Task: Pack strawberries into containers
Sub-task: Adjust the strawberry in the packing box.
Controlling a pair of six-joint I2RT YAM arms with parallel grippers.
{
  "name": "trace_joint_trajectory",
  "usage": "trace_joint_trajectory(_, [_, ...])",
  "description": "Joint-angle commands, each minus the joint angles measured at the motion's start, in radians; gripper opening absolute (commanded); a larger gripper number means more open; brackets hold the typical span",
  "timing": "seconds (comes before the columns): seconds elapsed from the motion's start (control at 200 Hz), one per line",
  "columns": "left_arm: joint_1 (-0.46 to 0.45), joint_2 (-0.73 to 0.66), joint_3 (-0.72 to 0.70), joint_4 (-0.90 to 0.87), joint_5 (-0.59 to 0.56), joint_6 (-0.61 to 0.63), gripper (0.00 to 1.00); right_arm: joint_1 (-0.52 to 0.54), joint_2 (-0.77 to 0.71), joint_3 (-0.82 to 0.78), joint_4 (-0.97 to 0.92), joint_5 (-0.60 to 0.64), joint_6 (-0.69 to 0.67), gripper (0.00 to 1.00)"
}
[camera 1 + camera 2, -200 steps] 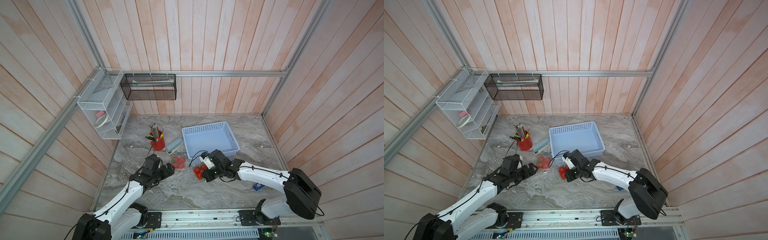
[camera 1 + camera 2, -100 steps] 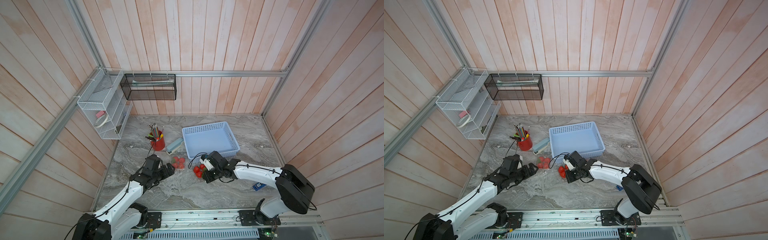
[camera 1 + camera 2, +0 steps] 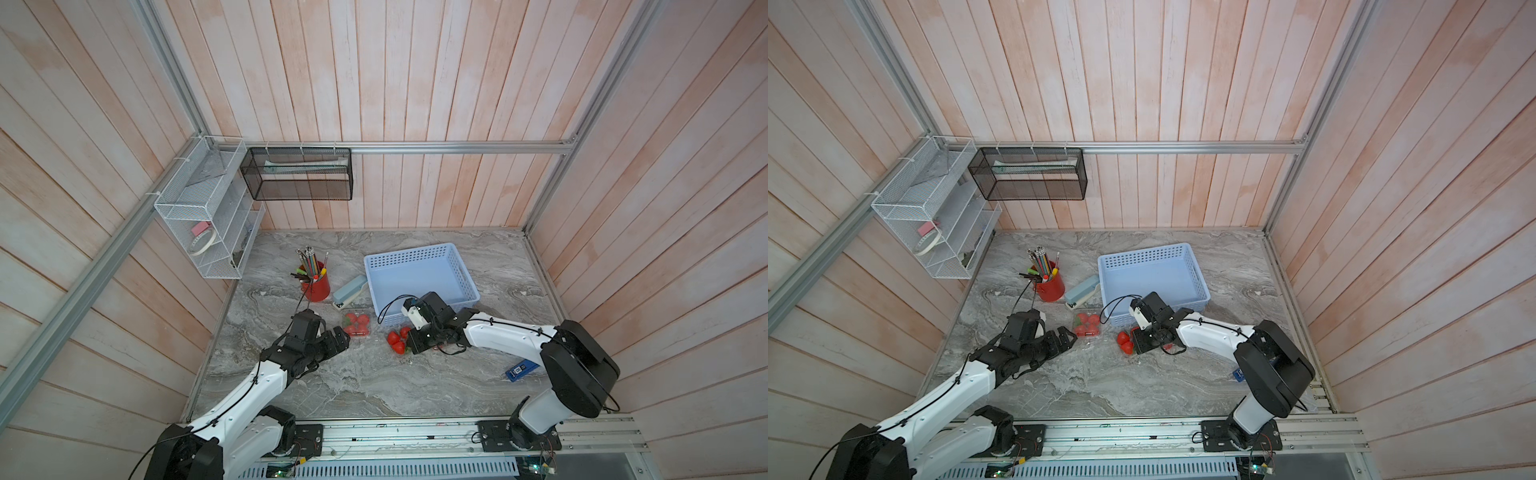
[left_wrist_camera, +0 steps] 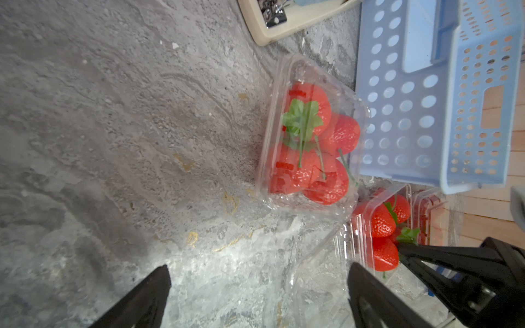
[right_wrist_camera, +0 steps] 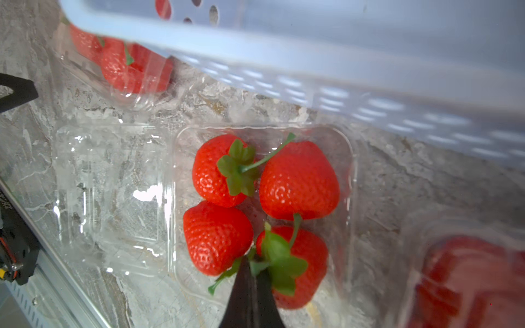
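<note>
Top views, left arm: left gripper (image 3: 341, 333) low over the table (image 3: 374, 386), jaws spread wide and empty, just beside one batch of strawberries (image 3: 356, 325).
Top views, right arm: right gripper (image 3: 1136, 343) tipped down over a second batch beside the blue basket (image 3: 1154, 278).
Left wrist: closed container (image 4: 312, 71) with four berries ahead of the wide jaws, apart from both fingers.
Right wrist: open container (image 5: 348, 170) holding four berries, lid (image 5: 113, 198) flat alongside; jaws pressed shut, tips at a green cap (image 5: 278, 255); pinched or only touching, cannot tell.
</note>
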Motion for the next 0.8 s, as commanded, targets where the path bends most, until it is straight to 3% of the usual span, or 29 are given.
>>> trace_joint_trajectory(0.0, [0.003,-0.026,-0.024,-0.008,0.025,-0.01,0.99,-0.017,0.013,0.024,-0.017,0.015,-0.029,0.0])
trace_joint_trajectory(0.185, [-0.04,-0.059,-0.07,0.002,0.067,-0.059,1.0,-0.042,-0.044,0.029,-0.022,0.001,-0.036,0.0])
trace_joint_trajectory(0.45, [-0.192,-0.001,-0.084,0.085,0.009,-0.154,1.0,-0.121,-0.148,-0.019,-0.006,-0.013,-0.023,0.0])
trace_joint_trajectory(0.795, [-0.303,0.106,-0.079,0.223,-0.02,-0.233,1.0,-0.172,-0.077,-0.037,0.041,-0.018,-0.053,0.0])
